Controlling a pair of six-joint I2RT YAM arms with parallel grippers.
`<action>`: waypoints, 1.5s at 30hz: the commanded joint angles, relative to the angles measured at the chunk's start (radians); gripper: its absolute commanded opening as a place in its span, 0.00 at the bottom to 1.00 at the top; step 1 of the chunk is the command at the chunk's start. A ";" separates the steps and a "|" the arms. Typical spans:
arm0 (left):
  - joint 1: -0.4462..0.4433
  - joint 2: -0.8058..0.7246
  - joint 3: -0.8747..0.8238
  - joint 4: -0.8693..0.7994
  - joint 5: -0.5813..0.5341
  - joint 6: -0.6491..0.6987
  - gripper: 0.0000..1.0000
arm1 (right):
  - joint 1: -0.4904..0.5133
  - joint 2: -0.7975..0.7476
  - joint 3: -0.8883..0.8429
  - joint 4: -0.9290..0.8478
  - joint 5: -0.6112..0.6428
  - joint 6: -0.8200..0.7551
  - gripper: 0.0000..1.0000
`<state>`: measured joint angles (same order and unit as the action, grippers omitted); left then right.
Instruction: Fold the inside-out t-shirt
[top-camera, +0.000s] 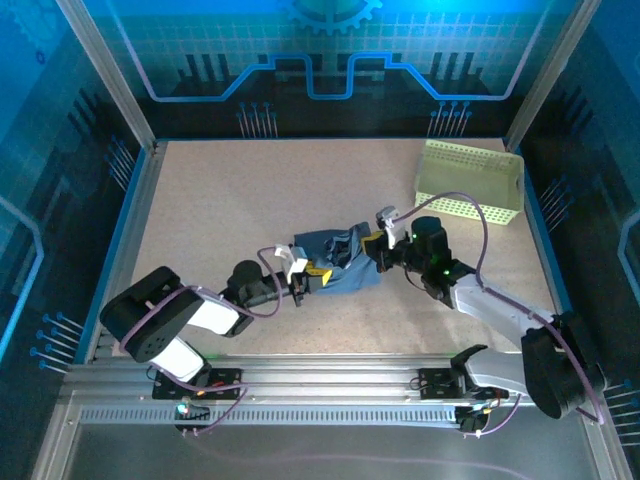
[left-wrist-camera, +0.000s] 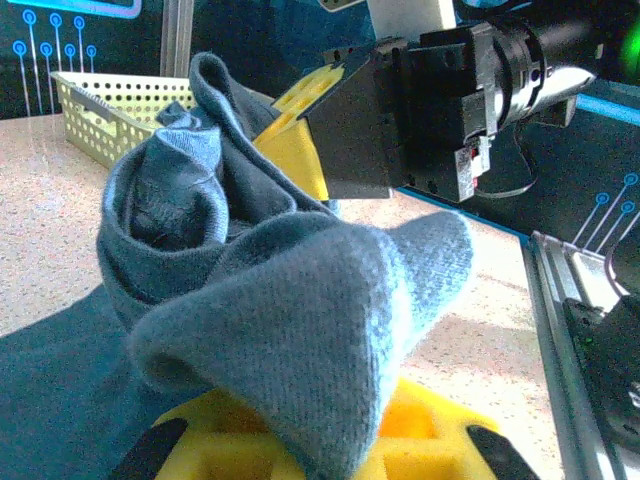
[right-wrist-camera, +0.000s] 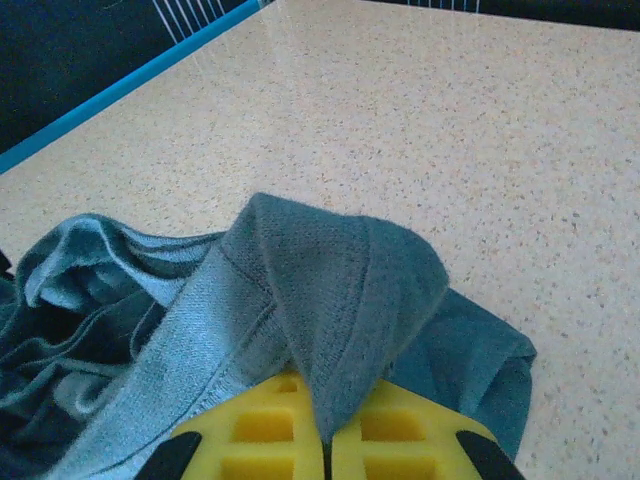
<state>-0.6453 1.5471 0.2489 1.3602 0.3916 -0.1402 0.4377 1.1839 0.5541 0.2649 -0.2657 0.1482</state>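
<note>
Pulling these two pinches apart is where trouble could start, in my judgement. The inside-out t-shirt (top-camera: 338, 262) is partly held up by both grippers near the middle of the counter (top-camera: 230, 200), between the two arms and well apart from the pale perforated basket (top-camera: 470, 180) at the far right. The left gripper (top-camera: 312, 272) is pressed together on a fold at the shirt's near-left side; in its wrist view a thick hump of cloth spills over the yellow fingers. The right gripper (top-camera: 372, 246) is likewise closed, pinching a seamed edge at the shirt's right side, with the fabric draped down between its yellow pads.

Each pinch looks to hold several layers rather than one clean edge, so spreading the arms may draw the shirt out as a twisted rope instead of opening it flat. I cannot tell whether either gripper has a hem, a sleeve or the collar, and mismatched holds would skew any fold. The knit is soft and bulky, so a sideways tug could slip the thick fold out of one gripper and leave the shirt dangling from the other. The grippers also sit near each other, so a careless crossing move risks a knock.
</note>
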 joint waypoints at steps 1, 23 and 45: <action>-0.013 -0.022 -0.041 0.040 -0.122 -0.088 0.00 | 0.000 -0.034 -0.008 -0.066 0.019 0.071 0.00; 0.164 0.041 0.213 -0.505 -0.260 -0.600 0.00 | -0.028 0.349 0.394 -0.373 0.100 0.112 0.00; 0.290 0.119 0.503 -0.963 -0.267 -0.541 0.53 | -0.088 0.577 0.565 -0.449 0.208 0.198 0.29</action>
<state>-0.3779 1.7020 0.7208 0.5022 0.1436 -0.7235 0.3656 1.7596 1.0882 -0.1444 -0.1024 0.3450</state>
